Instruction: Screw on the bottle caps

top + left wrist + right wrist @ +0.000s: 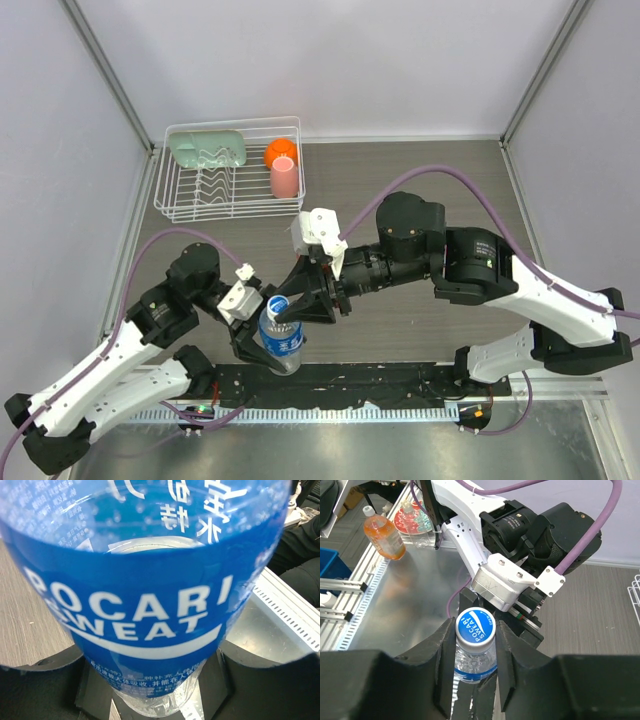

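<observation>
The blue-label bottle is held upright in the air above the near edge of the table, between the two arms. My left gripper is shut on its body; the label fills the left wrist view, with dark fingers at both sides. The bluish-white cap sits on the bottle's neck. My right gripper is shut on this cap, one finger on each side; it also shows in the top view. The orange-drink bottle stands far off on the metal surface with a white cap on top.
A white wire rack at the back left holds a green item, an orange cup and a pink cup. A black mat and a slotted metal rail run along the near edge.
</observation>
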`<state>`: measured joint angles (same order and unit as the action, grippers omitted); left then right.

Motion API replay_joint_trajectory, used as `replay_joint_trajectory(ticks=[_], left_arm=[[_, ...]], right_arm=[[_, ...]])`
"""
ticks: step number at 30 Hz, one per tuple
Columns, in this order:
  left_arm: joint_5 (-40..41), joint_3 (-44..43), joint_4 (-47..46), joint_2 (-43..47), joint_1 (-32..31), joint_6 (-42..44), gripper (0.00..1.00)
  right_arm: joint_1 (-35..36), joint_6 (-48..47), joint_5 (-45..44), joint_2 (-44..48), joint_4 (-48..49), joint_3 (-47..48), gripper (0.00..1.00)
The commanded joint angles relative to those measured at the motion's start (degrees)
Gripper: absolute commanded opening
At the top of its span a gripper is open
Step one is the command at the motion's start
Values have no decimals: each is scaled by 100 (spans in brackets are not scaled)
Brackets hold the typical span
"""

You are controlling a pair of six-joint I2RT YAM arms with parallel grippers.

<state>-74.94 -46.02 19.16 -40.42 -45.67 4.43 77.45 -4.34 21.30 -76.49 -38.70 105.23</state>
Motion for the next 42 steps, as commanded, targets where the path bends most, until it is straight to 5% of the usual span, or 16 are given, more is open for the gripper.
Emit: replay_joint_trajectory(ticks=[1,5,7,11,15,28,36,42], left_arm=[[250,-223,-88,52,32,58,0],[856,-223,-280,105,32,111,0],[1443,-206,-447,122,41,50,0],[4147,-118,-1254,158,32,-416,0],[5275,-56,-1643,175,32,-205,0],[7402,234,-2004,334,32,278,0],[8004,313,-1538,298,32,155,0],[7111,296,-1266,413,41,-204,0]], right_arm=[[-46,117,164,108,187,-29,26],[-116,240,-256,108,82,-125,3],[-134,363,-897,82,20,-178,1],[-151,600,-2111,-6,-24,-275,1],[-178,890,-3569,-348,-286,-39,1],[-134,2191,-5838,-885,-402,165,1],[-90,2403,-5734,-1096,-50,357,1],[-90,2016,-5251,-649,160,587,44]])
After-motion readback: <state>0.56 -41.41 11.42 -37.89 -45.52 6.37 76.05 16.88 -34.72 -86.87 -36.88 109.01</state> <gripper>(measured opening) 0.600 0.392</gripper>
